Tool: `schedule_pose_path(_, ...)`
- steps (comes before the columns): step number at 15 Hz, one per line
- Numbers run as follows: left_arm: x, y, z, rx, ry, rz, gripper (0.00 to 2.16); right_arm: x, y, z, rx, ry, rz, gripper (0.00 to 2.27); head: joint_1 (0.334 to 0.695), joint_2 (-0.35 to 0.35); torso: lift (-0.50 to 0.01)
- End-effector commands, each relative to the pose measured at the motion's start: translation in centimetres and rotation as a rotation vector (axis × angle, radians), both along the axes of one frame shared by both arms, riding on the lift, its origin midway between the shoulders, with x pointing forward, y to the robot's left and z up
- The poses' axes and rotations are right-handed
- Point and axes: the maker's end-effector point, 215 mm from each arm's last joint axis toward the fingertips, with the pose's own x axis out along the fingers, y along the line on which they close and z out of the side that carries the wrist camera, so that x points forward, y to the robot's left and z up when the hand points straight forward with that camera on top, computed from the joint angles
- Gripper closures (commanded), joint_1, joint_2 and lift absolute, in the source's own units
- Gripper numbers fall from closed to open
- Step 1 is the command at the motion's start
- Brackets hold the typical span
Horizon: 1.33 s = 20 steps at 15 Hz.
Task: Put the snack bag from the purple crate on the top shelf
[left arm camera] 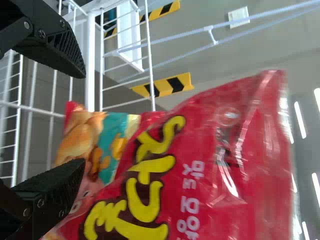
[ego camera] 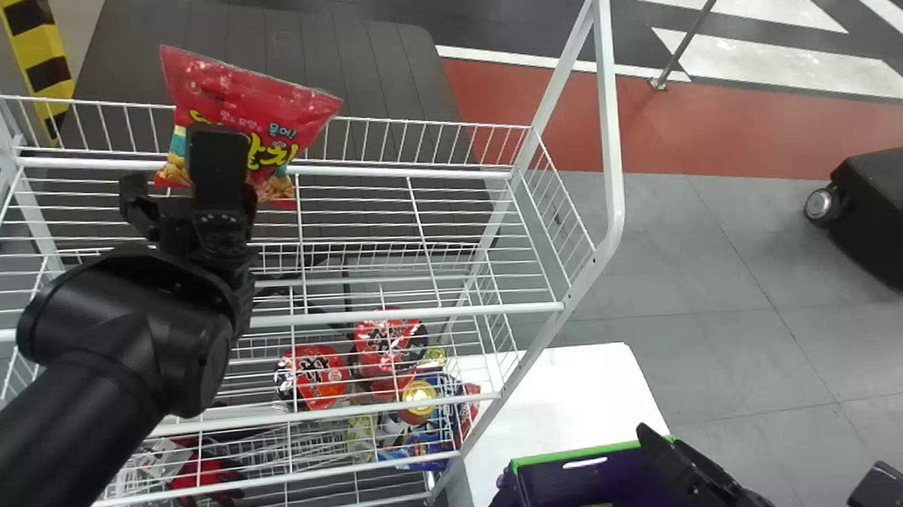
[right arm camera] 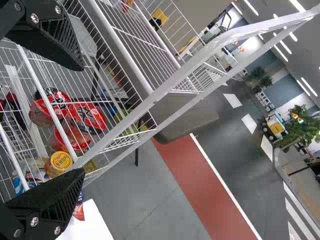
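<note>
over the top shelf, to the right of the snack bag, there is free room to pass from the front. at the back stands a low wire fence, and on the right the side fence and the tall white frame close the way.

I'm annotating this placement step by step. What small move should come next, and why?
Probably ease the left gripper straight back from the snack bag. Its fingers are spread apart, not clamped on the bag, which seems to stand at the back of the top shelf. One finger overlaps the bag in the wrist view, so a sideways sweep might tip it.
</note>
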Motion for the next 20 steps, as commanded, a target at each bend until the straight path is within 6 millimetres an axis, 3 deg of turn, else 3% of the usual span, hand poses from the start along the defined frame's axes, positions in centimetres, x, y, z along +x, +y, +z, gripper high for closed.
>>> schedule_pose_path(1, -1.3, -1.4, 0.1, 0.019, 0.027, -0.029, 0.22, 0.0, -0.1, 0.0, -0.002, 0.000, 0.000, 0.09, 0.695, -0.350, 0.000)
schedule_pose_path(6, -4.8, -3.9, 0.9, 0.059, 0.095, -0.080, 0.22, 0.0, 0.1, -0.3, 0.008, 0.009, 0.002, 0.09, 0.695, -0.350, 0.000)
schedule_pose_path(11, -6.3, -6.8, 3.0, 0.057, 0.080, -0.120, 0.22, -0.3, -0.3, -0.4, 0.013, 0.020, -0.004, 0.09, 0.695, -0.350, 0.000)
schedule_pose_path(15, -6.6, -7.1, 3.4, 0.072, 0.074, -0.118, 0.23, -0.5, -0.4, -0.5, 0.015, 0.029, -0.005, 0.09, 0.695, -0.350, 0.000)
schedule_pose_path(18, -5.6, -6.8, 4.5, 0.061, 0.049, -0.111, 0.23, -0.5, -0.4, -0.5, 0.015, 0.029, -0.005, 0.09, 0.695, -0.350, 0.000)
schedule_pose_path(20, -4.9, -6.6, 5.1, 0.047, 0.029, -0.107, 0.52, -0.6, -0.4, -0.6, 0.016, 0.032, -0.005, 0.09, 0.695, -0.350, 0.000)
